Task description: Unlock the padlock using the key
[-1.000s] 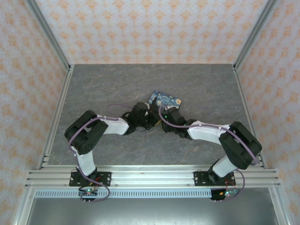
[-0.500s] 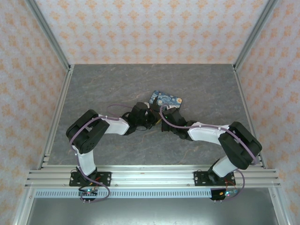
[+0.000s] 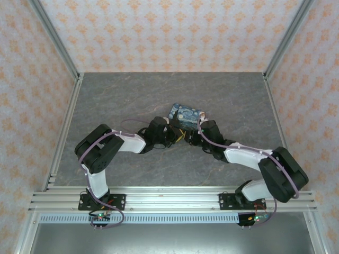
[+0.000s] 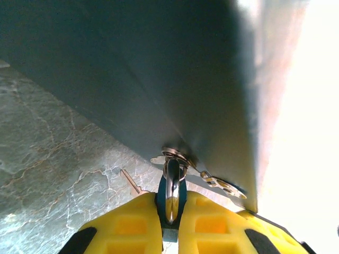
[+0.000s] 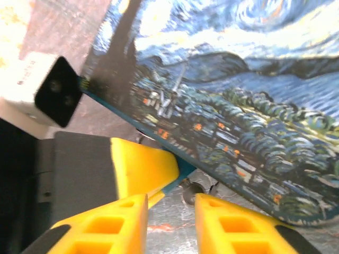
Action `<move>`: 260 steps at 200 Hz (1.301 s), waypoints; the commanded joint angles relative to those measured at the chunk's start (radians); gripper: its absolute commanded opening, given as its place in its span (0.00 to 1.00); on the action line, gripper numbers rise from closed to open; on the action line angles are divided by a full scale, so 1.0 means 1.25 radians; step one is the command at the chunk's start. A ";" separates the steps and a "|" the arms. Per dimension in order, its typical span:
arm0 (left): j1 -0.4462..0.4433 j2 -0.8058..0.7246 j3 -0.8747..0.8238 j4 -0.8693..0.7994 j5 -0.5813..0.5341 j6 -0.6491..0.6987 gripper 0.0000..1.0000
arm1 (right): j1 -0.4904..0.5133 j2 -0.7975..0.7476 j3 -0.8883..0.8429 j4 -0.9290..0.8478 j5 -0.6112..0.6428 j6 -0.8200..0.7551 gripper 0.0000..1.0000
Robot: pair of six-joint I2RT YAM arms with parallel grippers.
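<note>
Right jaws (image 5: 170, 203) farther right, near padlock (image 4: 171, 193)

- A lab-style robot test cell, built around a grey stone-look table (image 3: 106, 100).
- Orange-patterned wall panels (image 3: 169, 32) enclose the table on three sides.
- Aluminium rails (image 3: 169, 200) along the table's near edge carry bolted arm bases (image 3: 101, 201).

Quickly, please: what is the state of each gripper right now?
The left gripper is closed on the padlock.
The right gripper is open, holding nothing.
</note>
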 commanded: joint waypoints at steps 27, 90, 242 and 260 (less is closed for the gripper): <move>-0.001 0.005 0.013 -0.056 0.060 -0.019 0.00 | 0.038 -0.057 0.032 -0.153 0.124 -0.235 0.44; 0.004 -0.012 0.029 -0.096 0.069 -0.007 0.00 | 0.159 -0.041 -0.018 -0.095 0.379 -0.389 0.40; 0.005 -0.014 0.030 -0.109 0.068 -0.001 0.00 | 0.198 0.092 0.037 -0.035 0.434 -0.449 0.32; 0.005 -0.013 0.030 -0.109 0.068 -0.001 0.00 | 0.198 0.110 0.046 -0.026 0.445 -0.450 0.30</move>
